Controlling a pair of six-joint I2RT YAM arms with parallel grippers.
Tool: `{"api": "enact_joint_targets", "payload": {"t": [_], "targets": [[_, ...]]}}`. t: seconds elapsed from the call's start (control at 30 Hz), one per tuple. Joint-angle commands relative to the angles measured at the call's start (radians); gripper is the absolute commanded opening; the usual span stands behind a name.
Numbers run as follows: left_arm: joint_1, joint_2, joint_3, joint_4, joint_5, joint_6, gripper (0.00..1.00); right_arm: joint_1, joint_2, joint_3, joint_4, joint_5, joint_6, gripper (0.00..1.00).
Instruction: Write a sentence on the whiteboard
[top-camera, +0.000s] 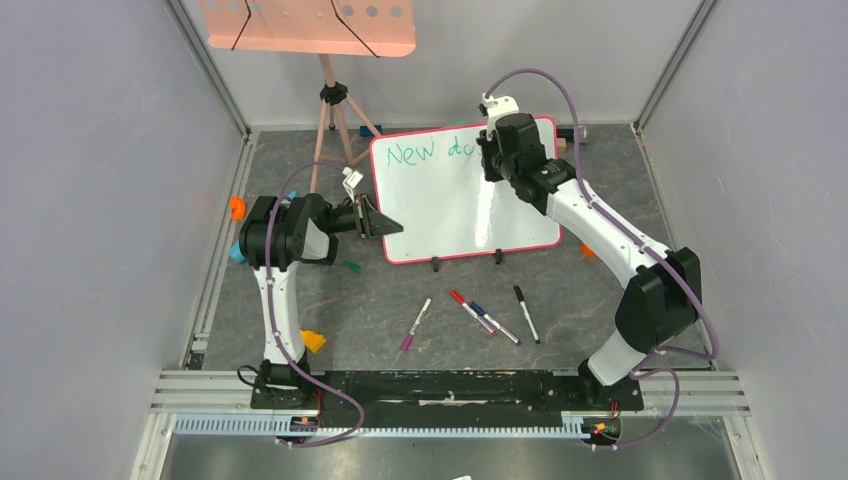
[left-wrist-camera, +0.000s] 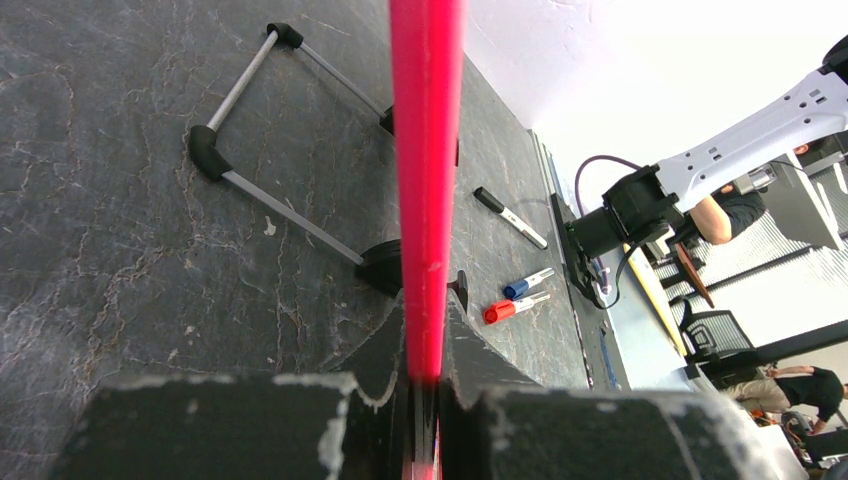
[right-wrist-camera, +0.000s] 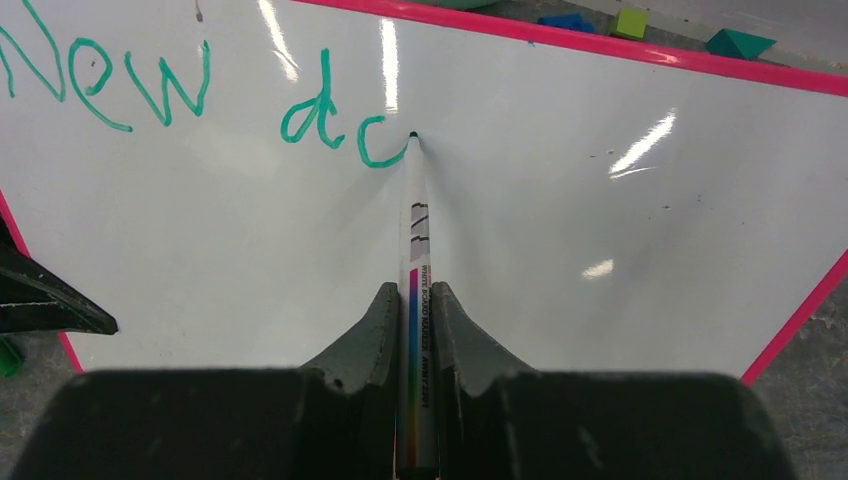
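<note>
The whiteboard (top-camera: 450, 215) stands tilted on its black feet at the table's middle back, white with a pink-red frame. My left gripper (top-camera: 385, 222) is shut on its left edge; in the left wrist view the red frame (left-wrist-camera: 425, 150) runs down into the left gripper (left-wrist-camera: 425, 310). The sentence (top-camera: 430, 152) reads "New d" in green, plus a part-formed round letter (right-wrist-camera: 375, 145). My right gripper (right-wrist-camera: 411, 295) is shut on a white marker (right-wrist-camera: 415, 225). The marker's tip touches the board at that last letter. From above, the right gripper (top-camera: 500, 152) covers the board's top right.
Several capped markers lie in front of the board: purple (top-camera: 416, 323), red (top-camera: 460, 300), blue (top-camera: 495, 325), black (top-camera: 526, 314). A green cap (top-camera: 351, 266) lies by the left arm. A salmon-pink tray (top-camera: 305, 25) on a tripod stands behind. Small coloured blocks lie near the walls.
</note>
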Motion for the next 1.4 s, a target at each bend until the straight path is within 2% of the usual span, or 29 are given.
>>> {"api": "enact_joint_targets", "payload": {"t": [0.0, 0.4, 0.83, 1.37], "targets": [[0.024, 0.051, 0.005, 0.032, -0.105, 0.059, 0.02, -0.008, 0.032, 0.053, 0.005, 0.002, -0.012, 0.00], [0.024, 0.052, 0.007, 0.032, -0.105, 0.059, 0.02, -0.007, 0.036, 0.056, 0.010, -0.088, -0.021, 0.00], [0.023, 0.051, 0.007, 0.032, -0.104, 0.058, 0.02, -0.029, -0.196, -0.132, 0.185, -0.089, -0.008, 0.00], [0.024, 0.053, 0.008, 0.032, -0.102, 0.056, 0.02, -0.074, -0.102, -0.078, 0.112, -0.123, 0.016, 0.00]]}}
